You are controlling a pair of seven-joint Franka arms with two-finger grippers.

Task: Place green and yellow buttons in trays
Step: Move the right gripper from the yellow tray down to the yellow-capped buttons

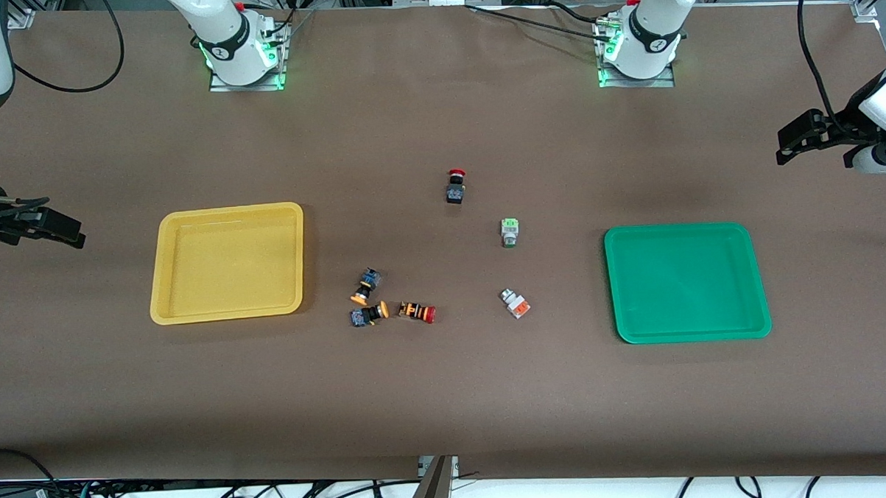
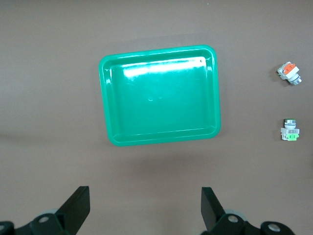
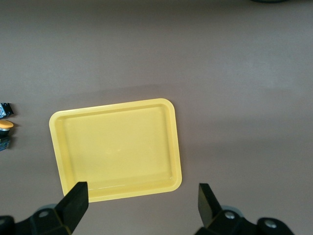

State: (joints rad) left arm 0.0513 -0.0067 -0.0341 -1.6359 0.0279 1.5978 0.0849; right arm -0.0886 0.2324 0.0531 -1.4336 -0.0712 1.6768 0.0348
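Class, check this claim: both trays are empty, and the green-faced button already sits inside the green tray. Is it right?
Not quite. Both trays are empty, but the front view shows the green-faced button on the table, beside the green tray, not inside. The yellow tray is bare too.

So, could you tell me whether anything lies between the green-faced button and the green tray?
Nothing visible does: only bare table separates the green-faced button from the green tray. The orange-faced button sits nearer the front camera, off that path.

My left gripper (image 1: 793, 144) hangs up in the air at my left arm's end of the table, its two fingers (image 2: 78, 205) spread wide apart. My right gripper (image 1: 63, 231) hangs at my right arm's end, fingers (image 3: 76, 203) wide apart too. Both arms wait.
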